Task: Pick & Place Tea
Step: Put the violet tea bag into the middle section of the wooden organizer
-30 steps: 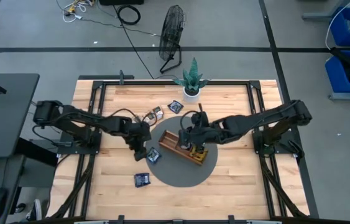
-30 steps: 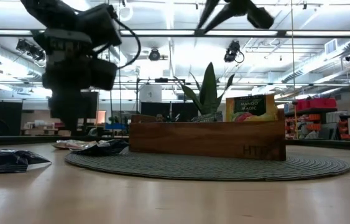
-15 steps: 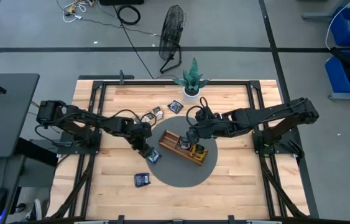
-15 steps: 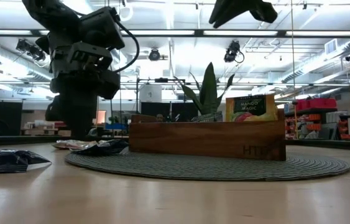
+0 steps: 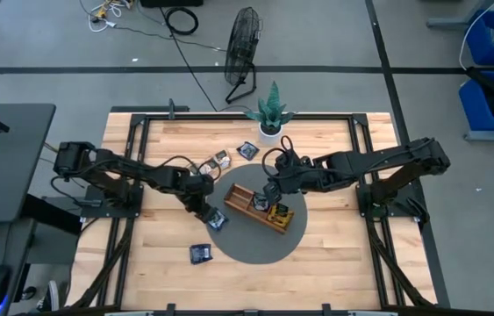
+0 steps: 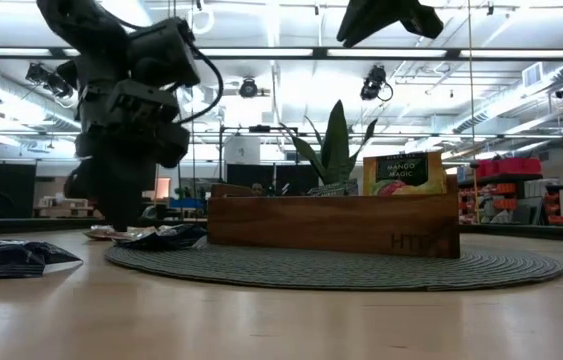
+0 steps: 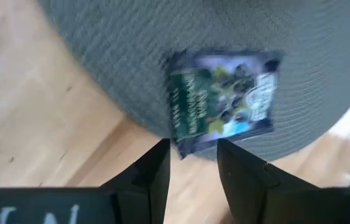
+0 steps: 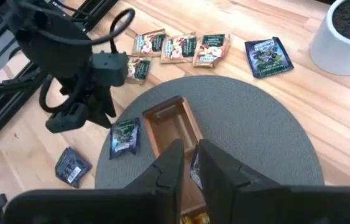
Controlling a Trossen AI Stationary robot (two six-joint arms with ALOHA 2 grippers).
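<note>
From above, a pale wooden table (image 5: 325, 254) stands on a grey floor, with a black fan (image 5: 244, 44) and a small potted plant (image 5: 270, 111) at its far edge. A round grey mat (image 5: 260, 246) lies mid-table and carries a long wooden tray (image 5: 239, 202). The left gripper (image 5: 201, 207) hovers at the mat's left edge, just beside a dark sachet (image 5: 217, 219) lying on the mat's rim. Another dark sachet (image 5: 200, 254) lies on bare wood nearer the front. The right gripper (image 5: 272, 190) hangs over the tray.

At table height, the room behind shows ceiling lights and shelving. The tray (image 6: 333, 224) sits on the mat (image 6: 341, 268), with a yellow-orange sachet (image 6: 402, 173) standing upright in it. The left gripper (image 6: 121, 215) reaches down close to the mat's edge.

From the left wrist, a dark blue sachet (image 7: 221, 101) lies flat on the mat's edge, just ahead of the fingers (image 7: 153, 174), which are parted and hold nothing.

From the right wrist, a row of sachets (image 8: 178, 47) lies on wood beyond the mat, a dark one (image 8: 268, 56) further along; this gripper's fingers (image 8: 170, 163) are spread a little and empty above the tray (image 8: 171, 127)
</note>
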